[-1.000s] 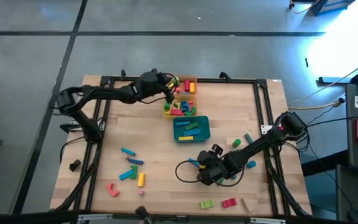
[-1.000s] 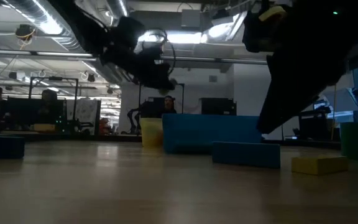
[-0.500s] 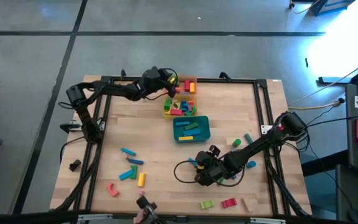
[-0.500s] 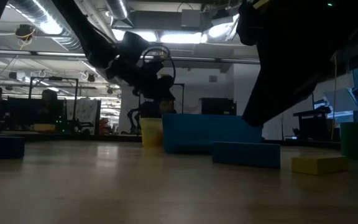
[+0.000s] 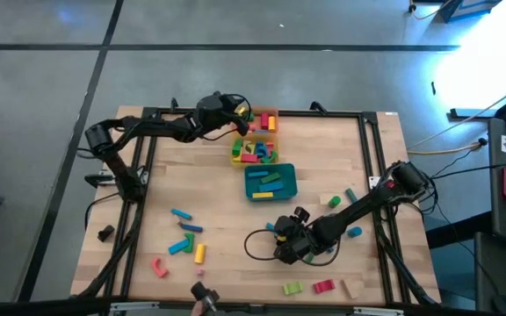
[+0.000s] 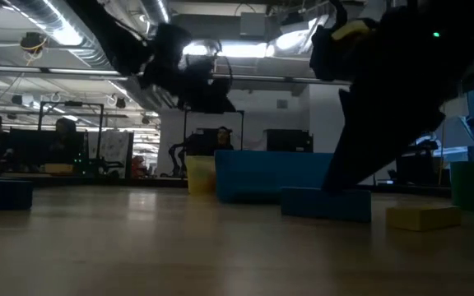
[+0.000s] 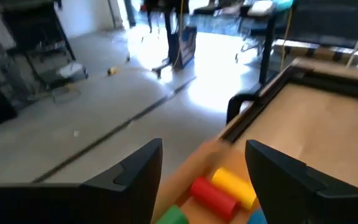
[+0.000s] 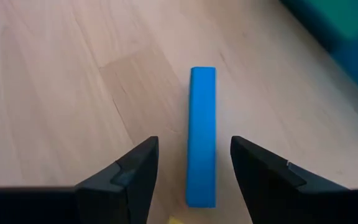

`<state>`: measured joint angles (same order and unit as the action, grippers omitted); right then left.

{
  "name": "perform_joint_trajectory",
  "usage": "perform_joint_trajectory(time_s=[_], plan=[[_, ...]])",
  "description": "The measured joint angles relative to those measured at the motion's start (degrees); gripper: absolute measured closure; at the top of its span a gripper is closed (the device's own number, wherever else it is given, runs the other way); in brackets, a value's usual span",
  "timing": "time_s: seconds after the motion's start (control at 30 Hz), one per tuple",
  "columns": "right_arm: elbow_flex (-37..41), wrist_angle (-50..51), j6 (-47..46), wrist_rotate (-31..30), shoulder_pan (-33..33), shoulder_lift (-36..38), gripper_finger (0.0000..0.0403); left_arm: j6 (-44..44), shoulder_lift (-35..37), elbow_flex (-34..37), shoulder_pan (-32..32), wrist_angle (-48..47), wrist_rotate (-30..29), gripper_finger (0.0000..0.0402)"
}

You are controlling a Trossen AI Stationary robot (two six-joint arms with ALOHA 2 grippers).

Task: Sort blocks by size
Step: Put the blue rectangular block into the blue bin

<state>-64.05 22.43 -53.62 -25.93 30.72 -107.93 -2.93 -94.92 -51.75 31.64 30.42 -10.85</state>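
Observation:
My right gripper (image 5: 282, 243) is open, low over the table's near middle. Its fingers stand on either side of a blue bar (image 8: 202, 143) that lies flat on the wood, and they do not touch it. My left gripper (image 5: 237, 120) is open and empty at the far edge, beside the orange tray (image 5: 267, 121). That tray holds a red cylinder (image 7: 213, 195) and a yellow cylinder (image 7: 234, 185). The yellow tray (image 5: 254, 152) holds several blocks. The teal tray (image 5: 271, 182) holds a few bars.
Loose blocks lie at the near left: blue bars (image 5: 181, 213), a yellow one (image 5: 200, 254) and a red arch (image 5: 159, 267). More lie at the near right: green (image 5: 292, 287), red (image 5: 323, 285) and a blue cylinder (image 5: 356, 232). A black cable (image 5: 255, 241) loops beside my right gripper.
My right gripper has gone down toward the blue bar and a little toward the table's left edge, staying open. My left gripper has shifted slightly toward the far edge, near the orange tray.

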Motion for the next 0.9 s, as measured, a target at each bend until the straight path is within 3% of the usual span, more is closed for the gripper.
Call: perform_joint_trajectory(time_s=[0.2,0.43,0.67,0.9], plan=[[0.0,-0.36,-0.02,-0.57,-0.18,-1.99,0.0221,-1.36,8.85,0.0,-2.6,-5.25,-0.08,0.0191],[0.0,-0.28,0.52,-1.62,-1.22,-2.02,0.0341,1.53,20.78,-0.02,-8.4,-23.48,4.29,0.0191],[-2.92,1.59,6.89,-1.07,-1.27,-1.0,0.0343,1.69,30.3,-0.02,-16.39,-45.7,9.76,0.0192],[-12.16,14.23,18.55,-2.94,-2.87,1.71,0.033,6.15,33.42,0.0,-25.27,-61.95,10.43,0.0192]])
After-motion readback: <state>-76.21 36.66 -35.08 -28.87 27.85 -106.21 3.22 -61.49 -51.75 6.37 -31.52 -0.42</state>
